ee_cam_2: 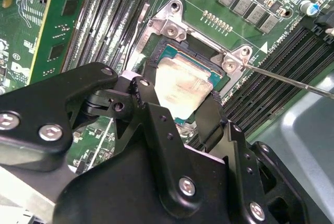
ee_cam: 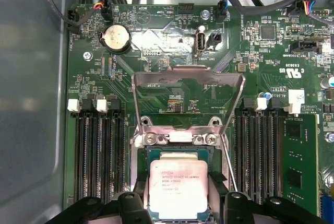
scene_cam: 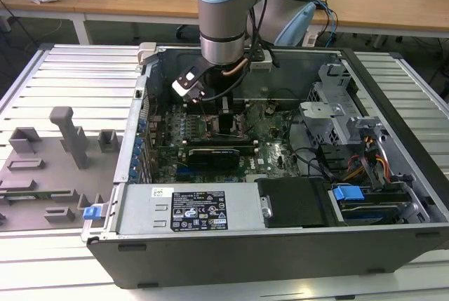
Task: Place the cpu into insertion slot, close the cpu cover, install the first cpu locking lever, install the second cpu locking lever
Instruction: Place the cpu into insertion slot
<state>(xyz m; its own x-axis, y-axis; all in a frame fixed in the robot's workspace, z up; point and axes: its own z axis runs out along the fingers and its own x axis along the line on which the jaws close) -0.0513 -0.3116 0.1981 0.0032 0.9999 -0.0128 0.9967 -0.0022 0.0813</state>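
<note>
In both wrist views the cpu (ee_cam: 179,185) (ee_cam_2: 182,80), a silver-topped square chip on a green base, lies level right over the insertion slot (ee_cam: 177,153) (ee_cam_2: 222,80). Whether it is fully seated I cannot tell. My gripper (ee_cam: 180,200) (ee_cam_2: 180,98) is shut on the cpu, one black finger (ee_cam_2: 143,85) against each of two opposite edges. The cpu cover (ee_cam: 188,80), a grey metal frame, stands swung up on its hinge behind the slot. Thin wire locking levers (ee_cam: 228,161) (ee_cam_2: 292,80) stick out, unlatched. In the exterior view the gripper (scene_cam: 226,124) reaches down into the open computer case.
Black memory slots (ee_cam: 99,151) flank the socket on both sides, and a green card (ee_cam: 297,166) stands beside one bank. A coin battery (ee_cam: 115,37) and cables lie beyond the cover. In the exterior view the case wall (scene_cam: 133,139), a drive cage (scene_cam: 337,118) and a grey fixture tray (scene_cam: 56,154) surround the work.
</note>
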